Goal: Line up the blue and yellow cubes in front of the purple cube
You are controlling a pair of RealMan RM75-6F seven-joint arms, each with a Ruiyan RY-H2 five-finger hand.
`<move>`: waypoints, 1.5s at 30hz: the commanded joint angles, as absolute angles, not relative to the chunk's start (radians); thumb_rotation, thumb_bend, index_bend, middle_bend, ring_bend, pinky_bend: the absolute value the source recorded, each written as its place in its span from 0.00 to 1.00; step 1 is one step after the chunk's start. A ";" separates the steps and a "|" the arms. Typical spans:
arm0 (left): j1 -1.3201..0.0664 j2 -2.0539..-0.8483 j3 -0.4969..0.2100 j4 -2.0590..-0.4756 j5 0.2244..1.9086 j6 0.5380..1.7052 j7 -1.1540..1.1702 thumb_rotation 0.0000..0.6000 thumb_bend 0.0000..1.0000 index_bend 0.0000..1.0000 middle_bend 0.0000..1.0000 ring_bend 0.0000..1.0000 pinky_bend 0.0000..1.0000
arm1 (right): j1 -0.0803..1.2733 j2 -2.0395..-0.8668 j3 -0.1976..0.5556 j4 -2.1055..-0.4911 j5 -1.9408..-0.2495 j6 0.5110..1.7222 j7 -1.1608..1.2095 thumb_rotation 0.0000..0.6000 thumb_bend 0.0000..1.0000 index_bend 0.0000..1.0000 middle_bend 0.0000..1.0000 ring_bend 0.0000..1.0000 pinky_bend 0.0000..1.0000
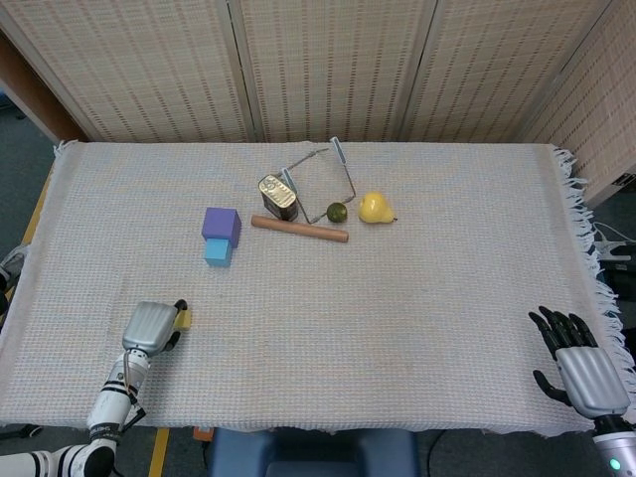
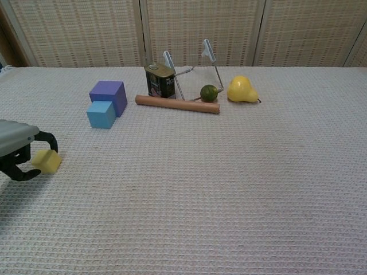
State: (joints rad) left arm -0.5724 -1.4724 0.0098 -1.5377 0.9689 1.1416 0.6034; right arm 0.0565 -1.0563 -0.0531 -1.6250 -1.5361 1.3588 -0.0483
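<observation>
Yellow cube [image 2: 47, 161] pinched in the fingertips of the left hand [image 1: 151, 327], lifted just off the cloth (tilted, so level it before setting down). Carry forward and to the right toward the blue cube [image 2: 101, 114], already touching the purple cube's [image 2: 109, 95] front face; set down square against its near face, in line. Right hand [image 1: 581, 363] idle, fingers spread, holding nothing, well apart.

A: Classify the site.

B: Robot test lab, staged. The bench [image 1: 417, 328] carries a woven cloth [image 1: 328, 288] with a fringed edge; woven screens [image 1: 328, 65] close off the rear.

A: Supporting evidence?

B: Unrelated props in one group: foam cubes [image 2: 108, 96], can [image 2: 160, 80], wooden rod [image 2: 177, 104], pear [image 2: 241, 90]. A robot hand [image 1: 586, 370] rests at the bench edge.
</observation>
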 commanded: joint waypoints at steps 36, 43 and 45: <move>-0.700 -1.645 -0.170 -1.326 0.966 1.049 0.649 1.00 0.38 0.44 1.00 1.00 1.00 | 0.066 -1.054 -0.037 -1.626 -1.482 1.327 -0.059 1.00 0.10 0.00 0.00 0.00 0.00; -0.723 -1.666 -0.182 -1.297 0.956 1.037 0.660 1.00 0.38 0.42 1.00 1.00 1.00 | 0.068 -1.051 -0.037 -1.626 -1.483 1.325 -0.052 1.00 0.10 0.00 0.00 0.00 0.00; -0.727 -1.670 -0.184 -1.289 0.955 1.039 0.662 1.00 0.38 0.42 1.00 1.00 1.00 | 0.068 -1.050 -0.037 -1.625 -1.483 1.324 -0.048 1.00 0.10 0.00 0.00 0.00 0.00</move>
State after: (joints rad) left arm -0.7254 -1.6684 -0.1830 -1.2907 0.9553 1.0380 0.6613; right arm 0.0675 -1.0506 -0.0370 -1.6252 -1.4831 1.3242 -0.0487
